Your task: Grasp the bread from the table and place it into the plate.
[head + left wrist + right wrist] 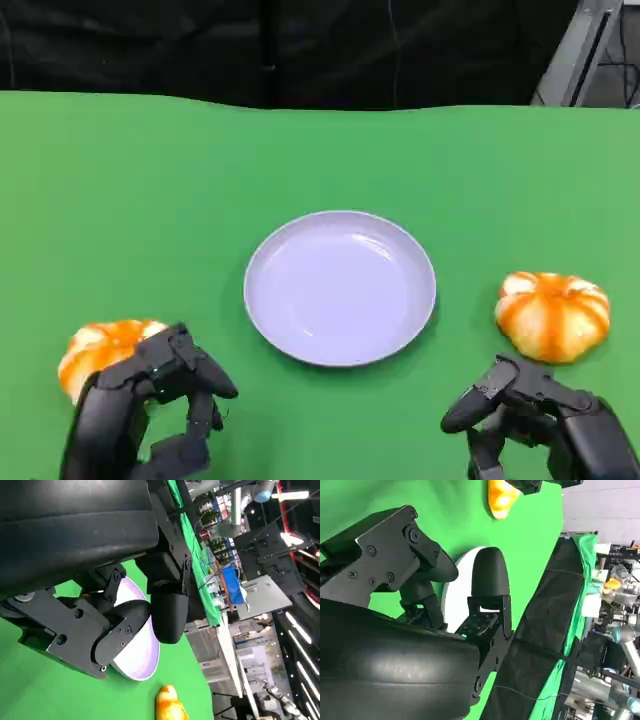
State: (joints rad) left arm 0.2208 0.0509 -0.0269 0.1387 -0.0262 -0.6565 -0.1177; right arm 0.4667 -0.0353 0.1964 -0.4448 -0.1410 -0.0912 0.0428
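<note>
The left hand, fingers barely spread and holding nothing, sat just beside its bread (round, no long axis); the right hand, likewise empty, sat near the other bread.

The plate sits mid-table with bare green table all around it, so open lanes run to its rim from the near left and near right. Left of the plate, the left robot hand hovers partly in front of one bread; right of the plate, the other bread lies just beyond the right robot hand. Beyond the plate the table runs bare to a black curtain.
</note>
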